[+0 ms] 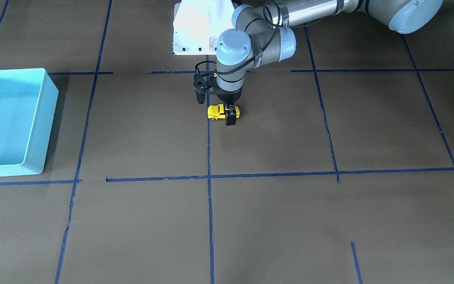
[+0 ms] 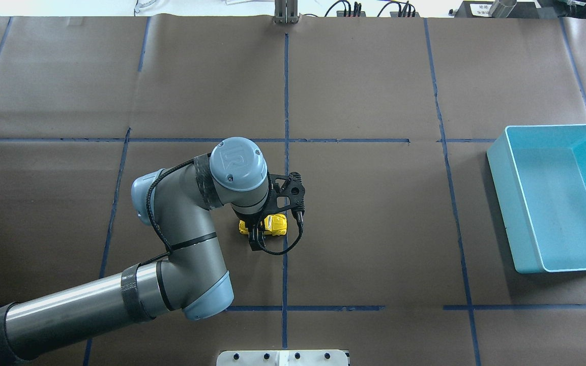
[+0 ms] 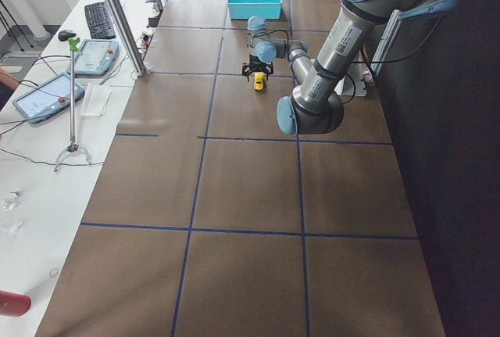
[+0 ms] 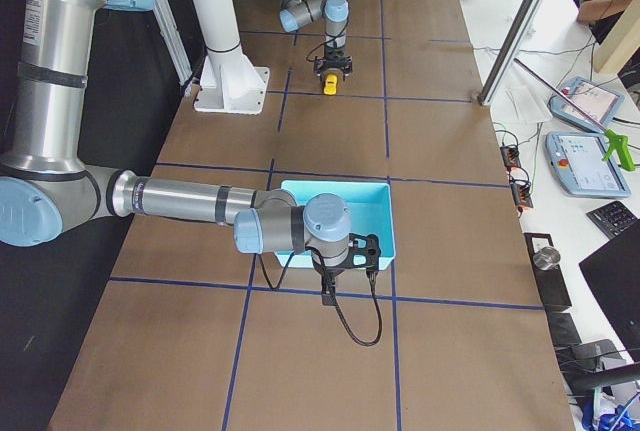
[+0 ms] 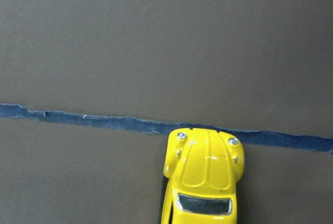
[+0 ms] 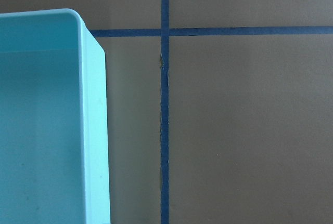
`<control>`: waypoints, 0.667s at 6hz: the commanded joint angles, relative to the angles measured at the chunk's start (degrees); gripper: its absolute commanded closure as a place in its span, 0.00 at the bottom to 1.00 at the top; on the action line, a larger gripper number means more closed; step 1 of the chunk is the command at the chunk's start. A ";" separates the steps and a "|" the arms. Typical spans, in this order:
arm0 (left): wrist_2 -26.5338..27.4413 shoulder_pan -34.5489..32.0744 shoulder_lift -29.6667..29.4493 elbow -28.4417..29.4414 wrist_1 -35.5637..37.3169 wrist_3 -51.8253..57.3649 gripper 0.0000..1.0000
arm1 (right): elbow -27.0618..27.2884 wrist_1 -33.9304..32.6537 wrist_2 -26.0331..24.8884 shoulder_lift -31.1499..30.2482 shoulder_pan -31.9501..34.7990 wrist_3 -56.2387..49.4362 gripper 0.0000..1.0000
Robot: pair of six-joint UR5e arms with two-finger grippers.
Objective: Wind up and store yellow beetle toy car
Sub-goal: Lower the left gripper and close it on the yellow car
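Note:
The yellow beetle toy car (image 1: 216, 112) stands on the brown table by a blue tape line, near the middle. My left gripper (image 1: 230, 113) points straight down, its fingers open around the car's rear half; it also shows in the overhead view (image 2: 258, 231) over the car (image 2: 275, 223). The left wrist view shows the car's rounded end (image 5: 205, 177) touching the tape line; no fingers show there. My right gripper (image 4: 327, 291) shows only in the exterior right view, at the near end of the light blue bin (image 4: 340, 206); I cannot tell whether it is open or shut.
The light blue bin (image 2: 500, 203) stands empty at the table's right end, far from the car; its corner (image 6: 96, 130) fills the left of the right wrist view. The white arm base plate (image 1: 191, 31) sits at the robot's edge. Blue tape lines grid the table.

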 commanded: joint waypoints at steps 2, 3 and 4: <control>0.00 1.06 -0.28 0.16 -0.10 -0.57 0.05 | -0.04 -0.02 0.00 -0.03 0.00 0.00 0.00; 0.00 1.06 -0.46 0.07 -0.10 -0.66 0.12 | -0.04 0.07 0.00 -0.03 0.00 0.00 0.00; 0.00 1.06 -0.55 -0.02 -0.01 -0.66 0.14 | -0.04 0.07 0.00 -0.03 -0.09 0.00 0.00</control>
